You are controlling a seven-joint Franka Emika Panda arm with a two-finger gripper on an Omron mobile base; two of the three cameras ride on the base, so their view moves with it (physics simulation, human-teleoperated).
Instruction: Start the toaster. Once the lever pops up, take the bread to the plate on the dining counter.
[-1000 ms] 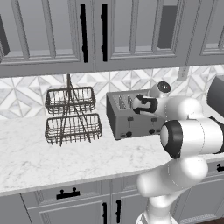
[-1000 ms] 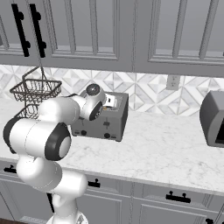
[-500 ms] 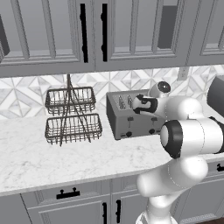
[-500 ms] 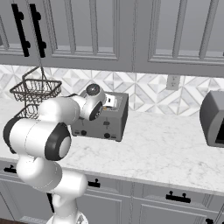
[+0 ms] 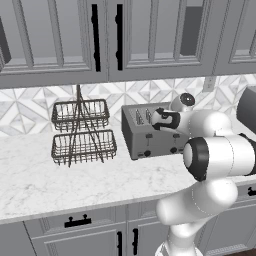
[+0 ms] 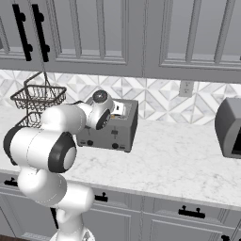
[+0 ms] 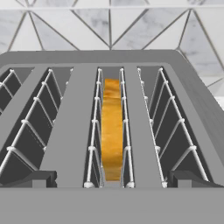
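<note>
The grey toaster point(image 5: 148, 134) point(image 6: 116, 133) stands on the wall counter against the tiled backsplash. In the hand view I look down at a slant onto its top point(image 7: 70, 131), which has several slots. The bread point(image 7: 112, 131), a golden slice on edge, sits in one of the middle slots. My gripper point(image 7: 113, 179) is open just above the toaster top, its dark fingertips point(image 7: 43, 178) spread wide either side of the bread's slot, touching nothing. From the base views the gripper point(image 5: 157, 120) point(image 6: 120, 111) hovers over the toaster's right end. The plate and the dining counter are out of view.
A two-tier wire basket rack point(image 5: 82, 132) point(image 6: 38, 97) stands left of the toaster. A dark grey appliance point(image 5: 247, 107) point(image 6: 229, 128) sits at the counter's right end. Upper cabinets point(image 5: 105, 35) hang overhead. White marble counter point(image 6: 179, 164) stretches in front.
</note>
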